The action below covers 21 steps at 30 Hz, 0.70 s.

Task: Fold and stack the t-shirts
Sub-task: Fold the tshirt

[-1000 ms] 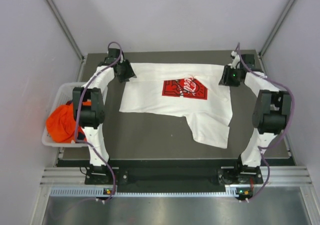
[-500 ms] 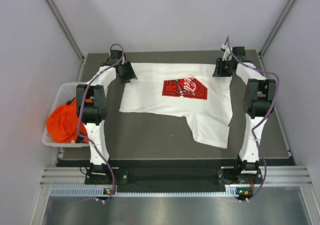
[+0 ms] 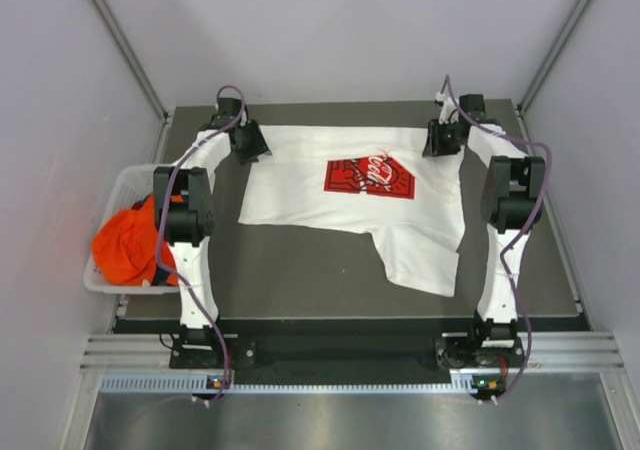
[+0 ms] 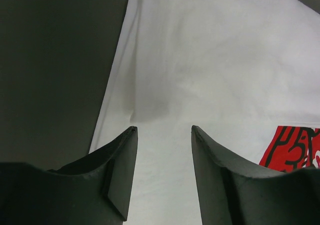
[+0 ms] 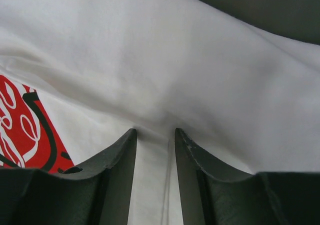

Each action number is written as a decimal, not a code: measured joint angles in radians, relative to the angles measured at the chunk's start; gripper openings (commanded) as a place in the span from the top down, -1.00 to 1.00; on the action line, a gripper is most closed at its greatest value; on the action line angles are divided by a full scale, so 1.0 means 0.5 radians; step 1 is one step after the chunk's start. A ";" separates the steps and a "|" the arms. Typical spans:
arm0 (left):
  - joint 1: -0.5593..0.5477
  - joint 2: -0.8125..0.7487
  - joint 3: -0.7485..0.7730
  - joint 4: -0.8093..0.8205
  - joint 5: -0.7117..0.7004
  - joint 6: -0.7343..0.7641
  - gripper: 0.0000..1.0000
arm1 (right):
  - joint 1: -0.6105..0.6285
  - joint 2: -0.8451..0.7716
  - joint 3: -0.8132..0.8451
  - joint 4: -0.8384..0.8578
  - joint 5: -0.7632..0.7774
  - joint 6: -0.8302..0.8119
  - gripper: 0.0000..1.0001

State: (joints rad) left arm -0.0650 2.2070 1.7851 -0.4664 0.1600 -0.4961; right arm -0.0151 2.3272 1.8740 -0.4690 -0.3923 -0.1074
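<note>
Along the far edge of the table you have both arms stretched right out, one at each far corner of the white t-shirt. The shirt lies flat with its top hem close to the far edge, red print facing up near the middle, and one loose flap trailing towards the near right corner. There is bare dark tabletop along the whole near edge, a broad patch at the near left, and a strip down each side.

Left arm: reaching forward with the elbow raised over the left edge, and the left gripper is low at the shirt's far left corner. From its wrist camera the left gripper shows its jaws well apart, with white cloth under the gap and the shirt's side edge just to the left.

Right arm: the same pose mirrored, with the right gripper at the far right corner. Up close the right gripper has its jaws a little apart, a narrower gap, tips on the fabric, creases running into them.

Count: two arms, one white shirt spread out, one orange cloth bundle, and one white basket holding it off the left edge
</note>
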 measured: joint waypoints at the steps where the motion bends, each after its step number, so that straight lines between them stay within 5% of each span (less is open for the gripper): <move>1: 0.000 0.007 0.008 0.001 0.000 -0.001 -0.04 | 0.000 0.000 -0.001 0.000 -0.003 -0.011 0.31; 6: 0.002 0.047 0.073 0.005 0.000 -0.010 0.00 | 0.000 0.000 -0.002 -0.007 -0.035 -0.039 1.00; 21: 0.002 0.103 0.129 -0.018 -0.094 -0.066 -0.01 | 0.169 -0.394 -0.257 0.052 -0.116 0.030 1.00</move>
State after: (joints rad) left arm -0.0643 2.2585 1.8496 -0.4755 0.1131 -0.5289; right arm 0.0692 2.1300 1.7454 -0.4431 -0.4503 -0.0925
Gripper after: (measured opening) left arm 0.502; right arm 0.009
